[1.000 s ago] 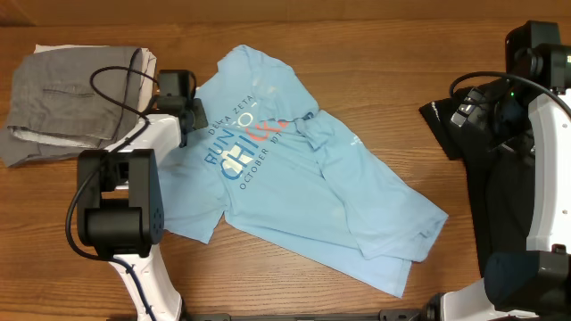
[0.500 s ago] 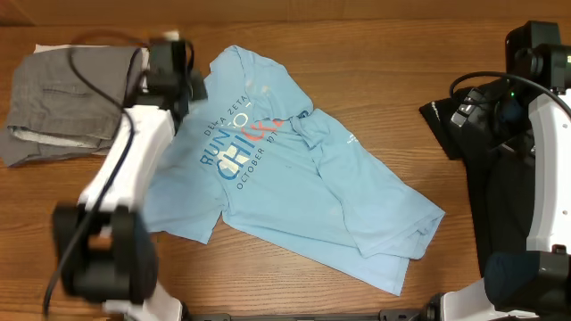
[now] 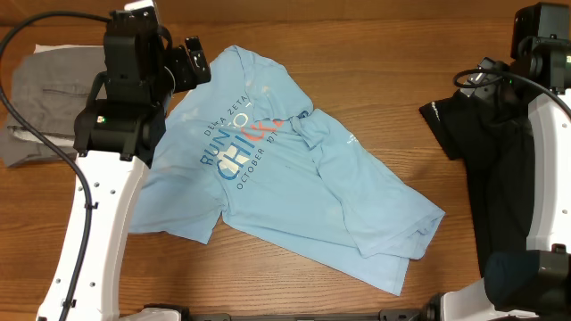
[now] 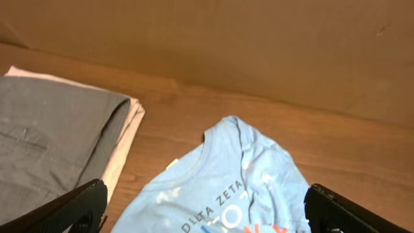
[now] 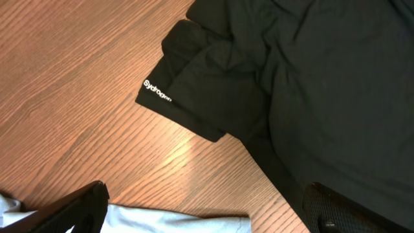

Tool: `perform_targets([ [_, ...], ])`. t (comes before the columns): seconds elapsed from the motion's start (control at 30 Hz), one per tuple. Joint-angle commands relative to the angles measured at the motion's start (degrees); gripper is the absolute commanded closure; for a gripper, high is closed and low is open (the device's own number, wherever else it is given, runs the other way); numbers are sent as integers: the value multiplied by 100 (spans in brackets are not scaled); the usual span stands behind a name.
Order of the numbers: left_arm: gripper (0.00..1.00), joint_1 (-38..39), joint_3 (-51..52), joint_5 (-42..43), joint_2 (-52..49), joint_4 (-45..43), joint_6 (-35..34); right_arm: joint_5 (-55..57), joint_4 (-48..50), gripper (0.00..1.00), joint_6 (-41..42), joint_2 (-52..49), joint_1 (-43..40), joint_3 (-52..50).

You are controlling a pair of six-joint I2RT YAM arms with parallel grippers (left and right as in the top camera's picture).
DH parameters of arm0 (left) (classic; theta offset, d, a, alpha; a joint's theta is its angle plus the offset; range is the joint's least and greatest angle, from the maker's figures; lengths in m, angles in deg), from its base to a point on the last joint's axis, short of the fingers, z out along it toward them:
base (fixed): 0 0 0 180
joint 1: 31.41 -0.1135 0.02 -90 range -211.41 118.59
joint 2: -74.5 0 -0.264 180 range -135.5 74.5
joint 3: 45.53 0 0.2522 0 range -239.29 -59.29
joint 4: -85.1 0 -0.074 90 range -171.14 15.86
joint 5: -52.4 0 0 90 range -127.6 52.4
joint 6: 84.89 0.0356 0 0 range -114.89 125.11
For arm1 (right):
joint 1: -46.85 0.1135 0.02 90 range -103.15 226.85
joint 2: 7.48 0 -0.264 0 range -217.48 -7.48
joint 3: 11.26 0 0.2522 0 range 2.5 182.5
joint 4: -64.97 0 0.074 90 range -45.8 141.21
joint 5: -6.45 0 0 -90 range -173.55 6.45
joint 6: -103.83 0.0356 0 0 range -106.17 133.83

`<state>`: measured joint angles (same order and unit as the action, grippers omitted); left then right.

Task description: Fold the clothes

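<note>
Raised clear of the T-shirt at its eleven-o'clock edge, the wide, empty left gripper could snag the grey trousers at nine o'clock; the right gripper gapes empty too.

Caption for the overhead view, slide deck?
Open left gripper at the collar end of a crumpled light blue lettered T-shirt; folded grey trousers lie alongside.
</note>
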<state>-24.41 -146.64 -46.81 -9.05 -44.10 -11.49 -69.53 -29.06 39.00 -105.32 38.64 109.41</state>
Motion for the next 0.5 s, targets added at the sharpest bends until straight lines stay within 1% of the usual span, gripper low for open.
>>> perform_targets([
  [0.0,0,-22,39,24,39,136,-57,136,66,0,-9,42,-13,28],
  [0.1,0,-22,39,24,39,260,-57,133,76,0,-9,42,-13,28],
  [0.17,0,-22,39,24,39,330,-55,131,291,0,-9,42,-11,28],
  [0.27,0,-22,42,24,39,350,-57,-59,114,0,-20,42,-13,28],
  [0.3,0,-22,42,24,39,350,-57,-92,87,4,-260,7,-11,28],
  [0.37,0,-22,42,24,39,350,-57,-415,127,28,-1019,-37,-13,28],
  [0.4,0,-22,42,24,39,350,-57,-774,146,40,-1499,-90,-13,28],
  [0.43,0,-22,42,24,39,350,-57,-1038,140,57,-1781,-131,-13,28],
  [0.47,0,-22,42,24,39,350,-57,-1281,129,77,-1941,-181,-13,28],
])
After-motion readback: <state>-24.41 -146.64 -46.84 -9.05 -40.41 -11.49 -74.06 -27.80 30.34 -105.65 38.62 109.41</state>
